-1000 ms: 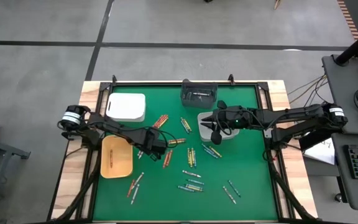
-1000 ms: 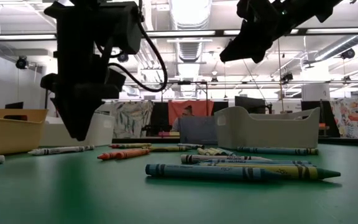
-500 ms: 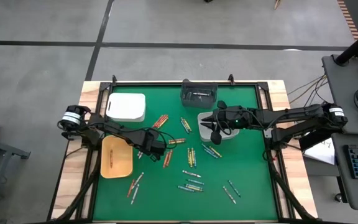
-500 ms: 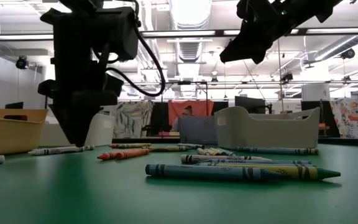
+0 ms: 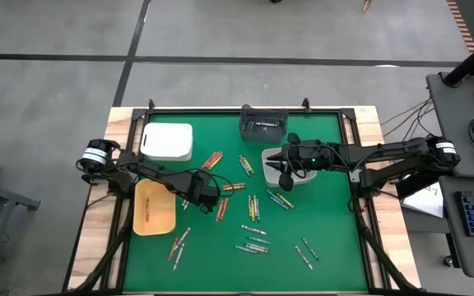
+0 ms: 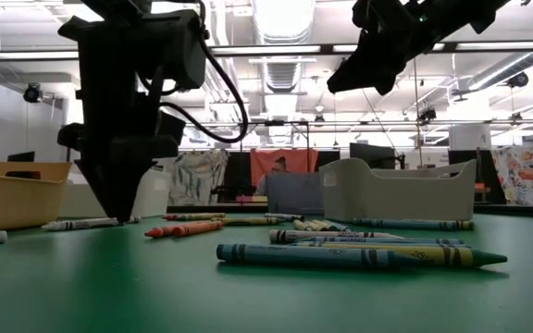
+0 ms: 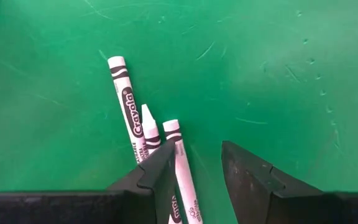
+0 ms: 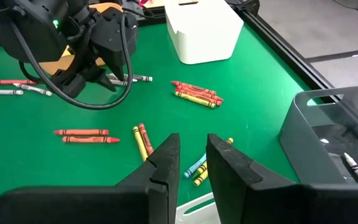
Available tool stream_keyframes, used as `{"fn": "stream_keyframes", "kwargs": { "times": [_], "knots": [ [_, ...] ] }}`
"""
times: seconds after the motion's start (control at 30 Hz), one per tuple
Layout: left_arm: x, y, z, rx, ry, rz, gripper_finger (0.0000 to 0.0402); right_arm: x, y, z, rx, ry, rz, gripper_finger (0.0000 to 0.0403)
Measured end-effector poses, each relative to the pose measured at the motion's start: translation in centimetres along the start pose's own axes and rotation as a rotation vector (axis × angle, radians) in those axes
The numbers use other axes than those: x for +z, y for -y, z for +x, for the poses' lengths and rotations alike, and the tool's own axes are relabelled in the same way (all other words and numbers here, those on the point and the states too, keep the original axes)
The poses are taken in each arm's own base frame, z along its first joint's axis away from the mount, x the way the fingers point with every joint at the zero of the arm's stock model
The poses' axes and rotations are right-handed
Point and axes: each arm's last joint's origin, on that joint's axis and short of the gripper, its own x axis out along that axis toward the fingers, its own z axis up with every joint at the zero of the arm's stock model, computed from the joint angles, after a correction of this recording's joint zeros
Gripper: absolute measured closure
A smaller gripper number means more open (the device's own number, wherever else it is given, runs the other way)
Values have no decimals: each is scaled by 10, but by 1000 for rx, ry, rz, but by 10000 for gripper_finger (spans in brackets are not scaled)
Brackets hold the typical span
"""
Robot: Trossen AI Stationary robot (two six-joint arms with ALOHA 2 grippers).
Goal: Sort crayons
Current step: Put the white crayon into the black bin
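Left pincer (image 7: 196, 165) down at green worktop (image 7: 278, 74), narrowly parted, empty; white crayons (image 7: 128, 109) flat just beside one finger (image 7: 160, 171). Right pincer (image 8: 191, 155) parted, empty, above white bin.

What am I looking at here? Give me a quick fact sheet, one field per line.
Surface: green mat
Scattered items: crayons, many colours
Containers: white bin, yellow tray, grey bin
Left tool: open, low over the white crayons
Right tool: open, empty, raised above the light bin
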Motion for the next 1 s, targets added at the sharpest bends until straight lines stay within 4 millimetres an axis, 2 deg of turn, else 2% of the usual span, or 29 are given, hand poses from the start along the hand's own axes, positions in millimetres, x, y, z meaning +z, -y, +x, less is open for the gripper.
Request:
{"fn": "stream_keyframes", "kwargs": {
  "times": [0.23,0.53,0.8,1.0],
  "knots": [
    [-3,-3,8,4,27,-3,288,0,0,0,0,0,2,335],
    [-3,-2,9,-14,41,-6,296,0,0,0,0,0,2,335],
    [-4,1,12,-49,63,-1,336,0,0,0,0,0,2,335],
    [-4,2,11,-55,67,18,387,0,0,0,0,0,2,335]
  ]
}}
